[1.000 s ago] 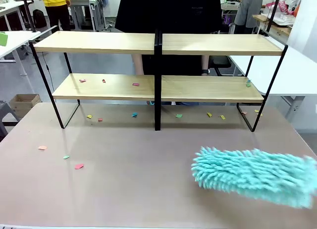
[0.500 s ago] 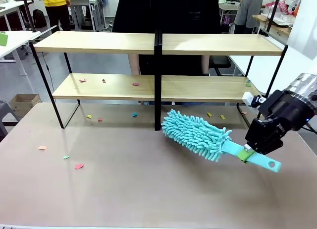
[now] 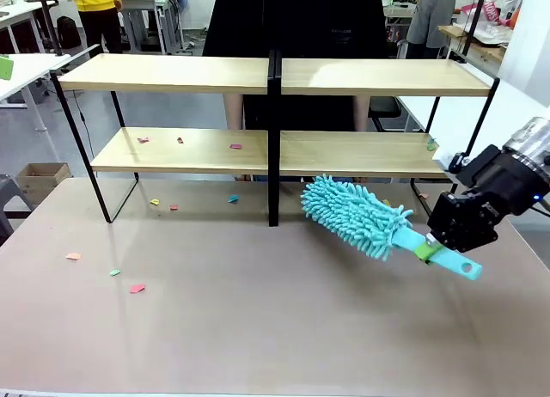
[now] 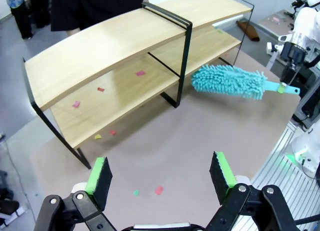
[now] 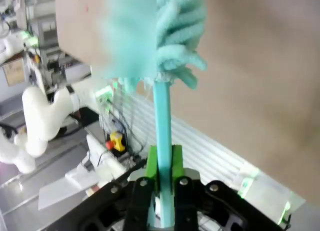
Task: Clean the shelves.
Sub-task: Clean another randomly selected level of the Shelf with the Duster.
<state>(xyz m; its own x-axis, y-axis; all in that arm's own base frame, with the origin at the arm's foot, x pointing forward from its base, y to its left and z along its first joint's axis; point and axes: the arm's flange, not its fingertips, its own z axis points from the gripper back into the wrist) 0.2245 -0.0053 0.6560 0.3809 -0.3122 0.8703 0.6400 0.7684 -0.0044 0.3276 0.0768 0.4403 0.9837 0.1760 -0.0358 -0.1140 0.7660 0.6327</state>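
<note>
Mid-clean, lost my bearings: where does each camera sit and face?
Front: fixed on the robot's side, facing across the table at the shelves and a person; right tool grips the duster handle.
Left wrist: above the table, looking down past the open left tool at shelves and duster.
Right wrist: looking past its shut fingers, along the duster handle toward its head.
Shared: front and left wrist both show shelves and duster.

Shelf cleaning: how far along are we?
Done: the right gripper is shut on the handle of the fluffy teal microfibre duster. In hand: its head is held in front of the lower right board of the light-wood, black-framed shelves, near the central post. To do: small coloured paper scraps lie on the lower left board, so no swept board shows yet. The left gripper hangs open, empty.
</note>
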